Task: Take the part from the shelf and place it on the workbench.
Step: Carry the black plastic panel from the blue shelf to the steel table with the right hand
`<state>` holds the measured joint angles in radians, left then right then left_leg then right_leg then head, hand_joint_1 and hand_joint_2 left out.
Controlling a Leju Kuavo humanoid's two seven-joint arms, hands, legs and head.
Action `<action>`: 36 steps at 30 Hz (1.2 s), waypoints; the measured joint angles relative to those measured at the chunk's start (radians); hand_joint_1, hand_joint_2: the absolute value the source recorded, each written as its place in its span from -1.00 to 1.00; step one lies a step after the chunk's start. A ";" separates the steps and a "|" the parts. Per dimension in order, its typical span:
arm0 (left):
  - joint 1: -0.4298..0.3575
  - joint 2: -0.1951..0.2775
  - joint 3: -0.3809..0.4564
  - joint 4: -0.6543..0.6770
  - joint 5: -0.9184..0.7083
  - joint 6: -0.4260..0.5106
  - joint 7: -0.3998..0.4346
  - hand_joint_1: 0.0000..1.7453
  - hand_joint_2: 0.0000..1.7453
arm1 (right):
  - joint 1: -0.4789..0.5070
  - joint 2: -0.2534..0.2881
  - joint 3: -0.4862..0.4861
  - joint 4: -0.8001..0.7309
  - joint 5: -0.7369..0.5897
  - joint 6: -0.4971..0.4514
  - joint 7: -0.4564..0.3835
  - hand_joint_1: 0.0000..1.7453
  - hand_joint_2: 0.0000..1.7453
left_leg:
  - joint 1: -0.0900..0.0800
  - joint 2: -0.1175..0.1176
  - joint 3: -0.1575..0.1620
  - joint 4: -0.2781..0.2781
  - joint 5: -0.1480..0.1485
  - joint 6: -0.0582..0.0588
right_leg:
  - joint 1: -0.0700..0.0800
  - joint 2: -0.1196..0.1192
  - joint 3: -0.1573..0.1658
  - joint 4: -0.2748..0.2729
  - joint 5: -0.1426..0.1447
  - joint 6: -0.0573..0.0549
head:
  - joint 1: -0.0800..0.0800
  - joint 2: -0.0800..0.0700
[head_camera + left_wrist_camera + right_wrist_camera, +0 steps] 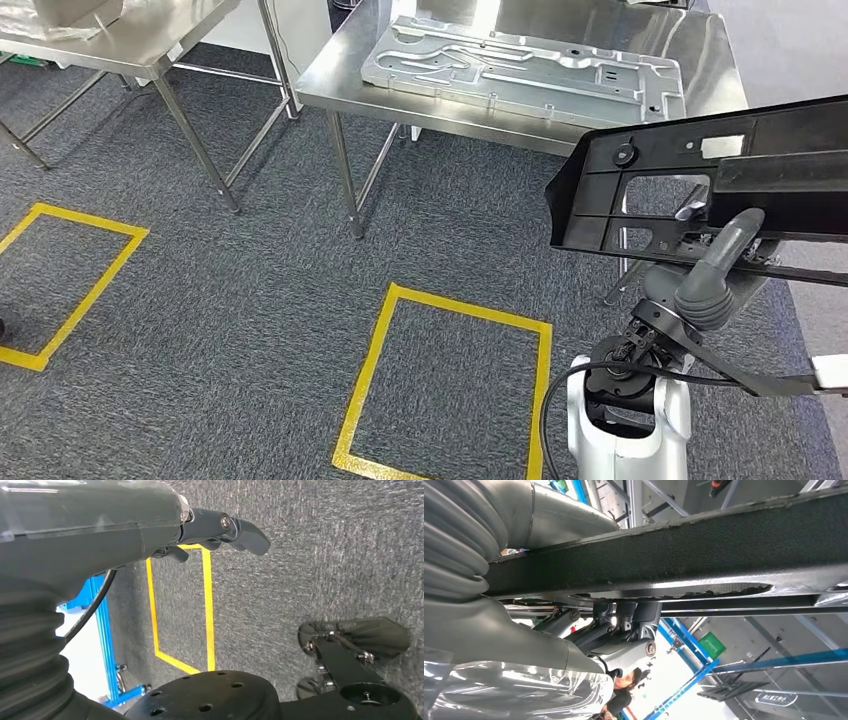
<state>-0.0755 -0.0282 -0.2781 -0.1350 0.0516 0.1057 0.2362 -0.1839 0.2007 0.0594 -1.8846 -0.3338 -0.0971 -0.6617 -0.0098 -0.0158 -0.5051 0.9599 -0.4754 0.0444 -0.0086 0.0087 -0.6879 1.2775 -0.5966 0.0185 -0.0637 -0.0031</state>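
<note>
The right hand (712,268) grips a long black moulded plastic part (690,170), its thick grey thumb pressed up against the part's near face while the darker fingers wrap the underside; in the right wrist view the same black panel (684,545) crosses the picture as a broad textured bar with the fingers (624,617) curled beneath it. The part is held in the air, roughly level, to the right of the robot's body and just in front of the near right corner of a stainless steel counter (340,70). On that counter lies a large flat silver metal plate with stamped channels and holes (520,70), well apart from the black part. A second steel counter (170,40) stands to the left. Two rectangles of yellow tape (440,380) mark the grey carpet floor (250,280) in front of the counters. The left hand (220,530) hangs over the carpet, its dark fingers partly curled with nothing in them; how far they close I cannot tell. A blue metal frame (105,645) stands on the floor near it.
</note>
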 joint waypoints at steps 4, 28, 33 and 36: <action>0.005 0.000 0.000 0.000 0.001 -0.001 -0.007 -1.00 1.00 | 0.001 0.000 0.000 0.004 0.007 0.002 -0.004 1.00 1.00 | 0.004 -0.002 0.063 0.002 -0.050 -0.014 | -0.009 -0.009 0.006 -0.167 0.136 0.007 | 0.000 0.000; -0.002 0.006 0.007 0.001 -0.002 -0.024 -0.024 -1.00 1.00 | 0.004 0.008 -0.006 -0.006 0.015 -0.004 -0.037 1.00 1.00 | 0.006 -0.003 -0.023 0.032 0.000 0.001 | 0.004 0.019 0.052 -0.108 0.058 0.002 | 0.002 0.000; 0.002 0.009 0.007 0.001 -0.003 -0.025 -0.027 -1.00 1.00 | 0.015 0.008 -0.009 -0.011 0.023 -0.007 -0.037 1.00 1.00 | 0.005 0.050 0.003 0.032 -0.027 -0.003 | -0.005 -0.015 -0.024 -0.046 0.085 0.008 | 0.002 0.000; 0.004 0.010 0.007 0.002 -0.003 -0.025 -0.027 -1.00 1.00 | 0.013 0.009 -0.010 -0.014 0.023 -0.008 -0.037 1.00 1.00 | 0.000 0.079 0.032 0.031 -0.053 -0.016 | 0.006 -0.077 0.050 -0.226 0.162 -0.007 | 0.002 0.000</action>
<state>-0.0716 -0.0183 -0.2712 -0.1332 0.0484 0.0803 0.2093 -0.1712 0.2093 0.0493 -1.8986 -0.3104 -0.1050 -0.6984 -0.0094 0.0630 -0.4736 0.9911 -0.5280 0.0284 -0.0024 -0.0678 -0.6381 1.0512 -0.4345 0.0117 -0.0618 -0.0031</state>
